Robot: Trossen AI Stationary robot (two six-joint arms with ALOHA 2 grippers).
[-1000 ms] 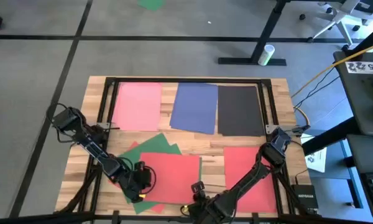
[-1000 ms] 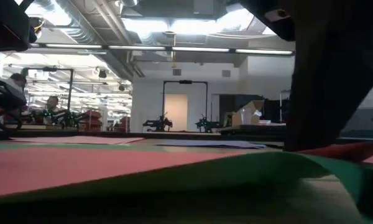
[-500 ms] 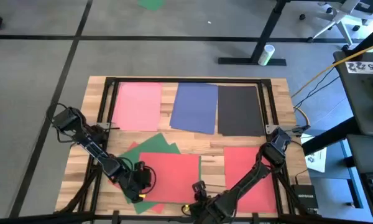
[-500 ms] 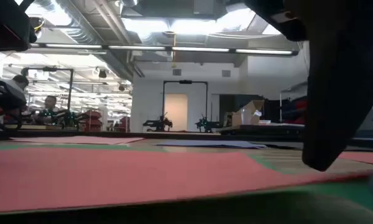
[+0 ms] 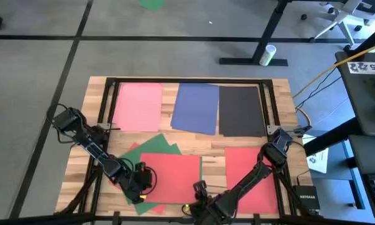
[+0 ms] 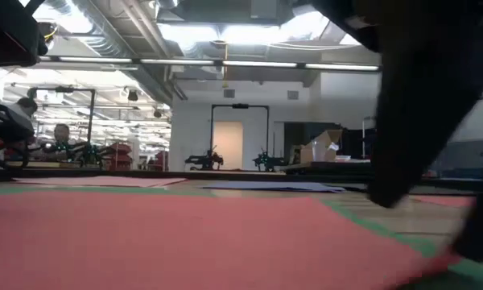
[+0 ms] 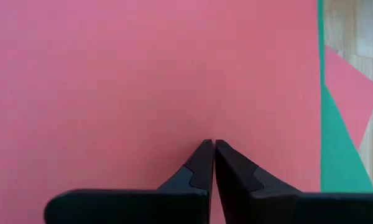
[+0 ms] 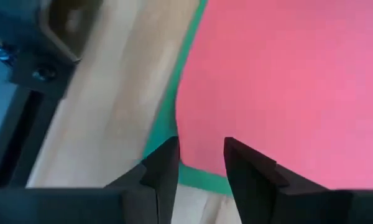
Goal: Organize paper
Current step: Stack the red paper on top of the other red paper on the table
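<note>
**Both grippers low over the red sheet at the near edge of the table**

We see the wooden-topped table (image 5: 281, 100) from above, with three flat construction-paper sheets laid side by side along its far edge: a pink sheet (image 5: 139, 106), a blue sheet (image 5: 196, 107) and a black sheet (image 5: 242, 110), the blue and black ones touching edge to edge. Nearer the arms, a large red rectangular sheet (image 5: 172, 177) lies on top of green sheets (image 5: 164, 144), whose corners stick out beyond it on the far side and along the near edge. A second red sheet (image 5: 250, 178) lies flat to the right, partly under the right arm.

The left gripper (image 7: 209, 147) is down over the large red sheet, near its left near corner, and in its wrist view we see its two dark fingers pressed together tip to tip, with nothing visible between them. The right gripper (image 8: 200, 147) sits at the near edge of the same sheet; its fingers stand narrowly apart, straddling the corner where red paper gives way to a green strip and bare wood. We cannot tell whether they touch the paper.

From table height, the red sheet (image 6: 185, 234) fills the foreground and lies flat, with green showing beside it on the right.
</note>
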